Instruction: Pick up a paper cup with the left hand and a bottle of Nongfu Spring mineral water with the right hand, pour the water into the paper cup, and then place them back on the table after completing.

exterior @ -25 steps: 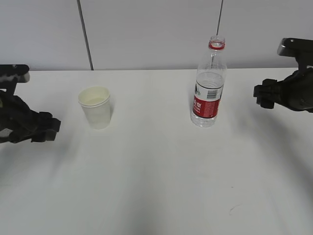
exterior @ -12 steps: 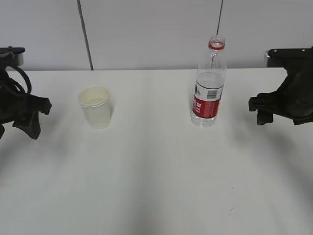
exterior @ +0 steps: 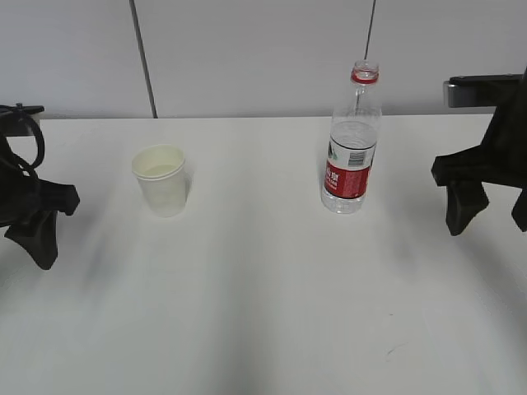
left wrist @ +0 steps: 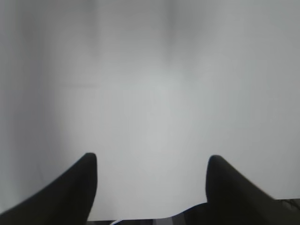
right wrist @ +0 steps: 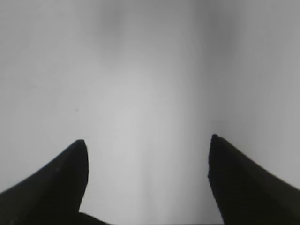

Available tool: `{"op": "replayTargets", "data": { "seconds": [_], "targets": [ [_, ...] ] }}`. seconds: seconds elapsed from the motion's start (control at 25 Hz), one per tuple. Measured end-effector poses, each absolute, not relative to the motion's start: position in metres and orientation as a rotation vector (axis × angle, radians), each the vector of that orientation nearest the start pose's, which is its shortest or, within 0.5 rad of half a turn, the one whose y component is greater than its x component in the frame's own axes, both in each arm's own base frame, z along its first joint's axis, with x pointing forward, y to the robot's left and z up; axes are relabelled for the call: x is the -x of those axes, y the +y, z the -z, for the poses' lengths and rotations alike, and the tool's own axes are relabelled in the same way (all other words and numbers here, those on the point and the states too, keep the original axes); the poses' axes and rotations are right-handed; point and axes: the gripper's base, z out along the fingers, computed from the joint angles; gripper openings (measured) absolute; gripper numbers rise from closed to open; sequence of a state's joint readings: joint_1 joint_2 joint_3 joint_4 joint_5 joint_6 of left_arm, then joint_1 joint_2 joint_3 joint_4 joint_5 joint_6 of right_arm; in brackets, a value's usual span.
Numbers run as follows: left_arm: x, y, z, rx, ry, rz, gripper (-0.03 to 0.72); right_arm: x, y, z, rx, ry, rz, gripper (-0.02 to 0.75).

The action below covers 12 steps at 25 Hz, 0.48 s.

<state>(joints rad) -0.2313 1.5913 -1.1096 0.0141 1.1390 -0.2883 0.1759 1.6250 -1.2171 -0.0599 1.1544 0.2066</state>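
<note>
There, one bottle point(exterior: 352, 140) and one cup point(exterior: 161, 178) stood straight up; both grippers, left point(left wrist: 150, 161) and right point(right wrist: 147, 143), were wide and held nothing.

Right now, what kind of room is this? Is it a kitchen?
Probably not a kitchen; more likely a robot test room or lab. A plain white table holds only a paper cup and an uncapped water bottle, with a black robot arm at each side and bare grey wall panels behind.
</note>
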Motion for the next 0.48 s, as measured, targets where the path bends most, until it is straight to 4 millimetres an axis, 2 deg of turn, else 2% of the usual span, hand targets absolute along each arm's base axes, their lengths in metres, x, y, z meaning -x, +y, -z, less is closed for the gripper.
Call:
{"op": "replayTargets", "data": {
  "seconds": [0.16, 0.48],
  "targets": [
    [-0.2769, -0.064, -0.2375, 0.079, 3.138, -0.02, 0.448, -0.3006, 0.051, -0.2579, 0.048, 3.077, 0.025, 0.587],
    [-0.2742, -0.0633, -0.2375, 0.077, 3.167, -0.033, 0.442, -0.2994, 0.0532, -0.2579, 0.053, 3.089, -0.013, 0.587]
  ]
}}
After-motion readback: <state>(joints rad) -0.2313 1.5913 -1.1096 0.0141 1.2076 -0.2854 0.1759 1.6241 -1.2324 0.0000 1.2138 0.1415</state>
